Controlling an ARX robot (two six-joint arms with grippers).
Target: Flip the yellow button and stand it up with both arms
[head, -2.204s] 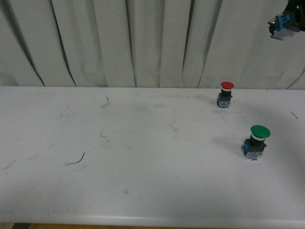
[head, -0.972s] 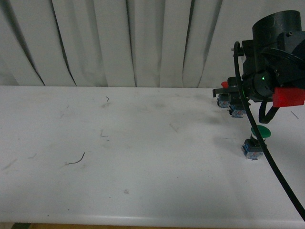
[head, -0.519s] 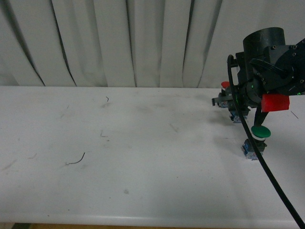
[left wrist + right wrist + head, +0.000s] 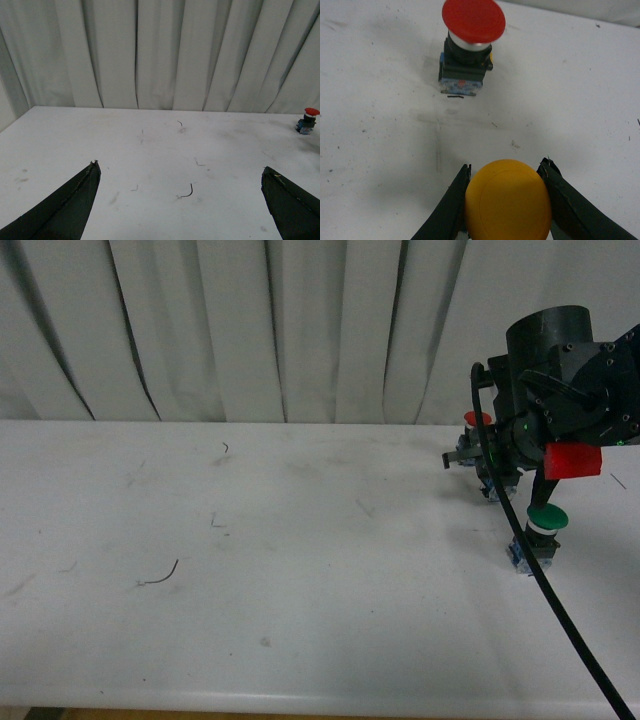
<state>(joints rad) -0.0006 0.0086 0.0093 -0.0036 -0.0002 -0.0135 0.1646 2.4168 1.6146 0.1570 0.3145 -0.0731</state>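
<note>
Grip: R end effector (image 4: 505, 166) pinches yellow button (image 4: 508, 201); L end effector (image 4: 180, 166) spread.

no readable text, brand or number in any view, yellow button (image 4: 508, 200) cap plain, red-capped switch (image 4: 470, 47) base marks too blurred to read, counter (image 4: 300, 590) only scuffed

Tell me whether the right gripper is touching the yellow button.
Touching. In the right wrist view, the right gripper has both fingers pressed against the sides of the yellow button, with no gap visible.
</note>
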